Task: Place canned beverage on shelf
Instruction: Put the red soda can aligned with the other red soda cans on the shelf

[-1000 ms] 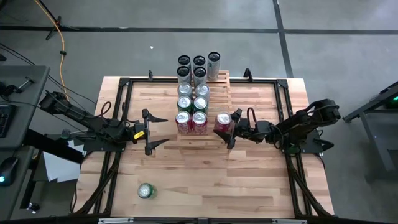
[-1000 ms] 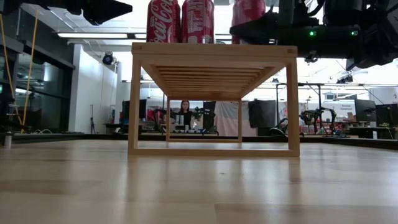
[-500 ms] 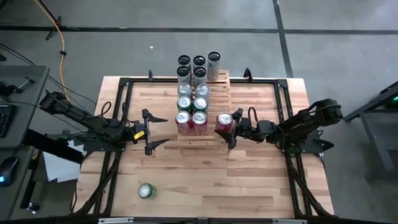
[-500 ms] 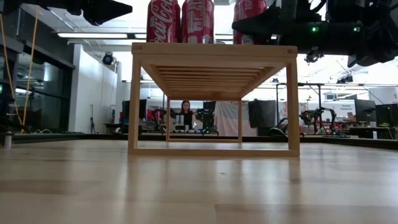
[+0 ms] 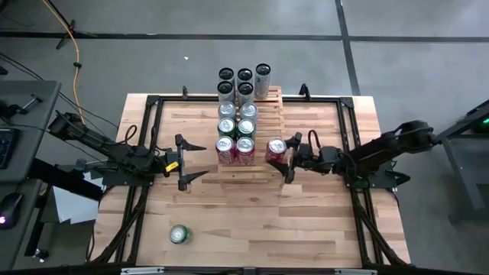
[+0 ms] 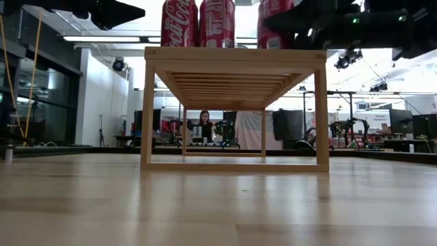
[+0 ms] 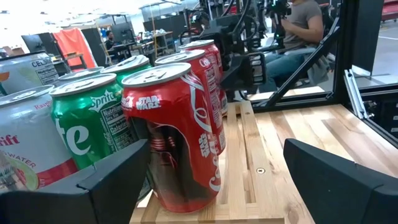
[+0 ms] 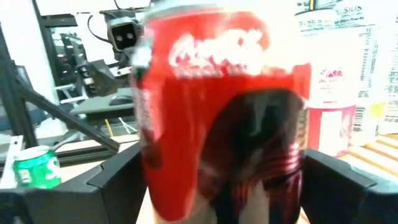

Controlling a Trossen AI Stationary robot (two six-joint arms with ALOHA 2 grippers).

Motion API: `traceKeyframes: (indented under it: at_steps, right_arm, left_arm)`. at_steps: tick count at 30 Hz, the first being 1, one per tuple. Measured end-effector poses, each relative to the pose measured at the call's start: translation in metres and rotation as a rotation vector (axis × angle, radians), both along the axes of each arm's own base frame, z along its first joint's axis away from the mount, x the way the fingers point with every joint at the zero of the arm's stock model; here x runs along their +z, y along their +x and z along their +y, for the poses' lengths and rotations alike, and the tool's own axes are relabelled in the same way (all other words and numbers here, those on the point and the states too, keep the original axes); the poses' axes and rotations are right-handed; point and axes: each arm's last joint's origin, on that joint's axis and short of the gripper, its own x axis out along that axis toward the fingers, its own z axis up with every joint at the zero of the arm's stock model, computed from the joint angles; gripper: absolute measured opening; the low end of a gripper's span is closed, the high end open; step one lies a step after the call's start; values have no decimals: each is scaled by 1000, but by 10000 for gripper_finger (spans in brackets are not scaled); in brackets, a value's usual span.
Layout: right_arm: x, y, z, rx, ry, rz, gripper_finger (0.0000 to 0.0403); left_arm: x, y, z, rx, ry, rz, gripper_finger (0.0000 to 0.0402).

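High view: a red can is seen upright on the shelf, right of two red cans, between the wide-spread fingers of the right hand; a grip cannot be confirmed. If the retreat is skewed, the can could be clipped and toppled.

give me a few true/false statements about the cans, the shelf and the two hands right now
1. A red can stands on the shelf between the right hand's fingers. True.
2. A green can lies on the table near its front edge. True.
3. The left hand grips a can. False: it is open and empty, left of the shelf.
4. The shelf holds no cans. False: two rows stand on it, plus the red can and one at the back right.
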Motion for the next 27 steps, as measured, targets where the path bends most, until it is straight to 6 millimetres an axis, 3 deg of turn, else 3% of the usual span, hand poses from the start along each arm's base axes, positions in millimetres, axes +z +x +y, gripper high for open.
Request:
traceKeyframes:
  at_steps: [10, 27]
  right_arm:
    - [14, -13, 8, 42, -4, 15, 335]
    - [20, -15, 6, -7, 4, -29, 334]
  left_arm:
    - [0, 0, 0, 0, 0, 0, 362]
    - [0, 0, 0, 0, 0, -2, 362]
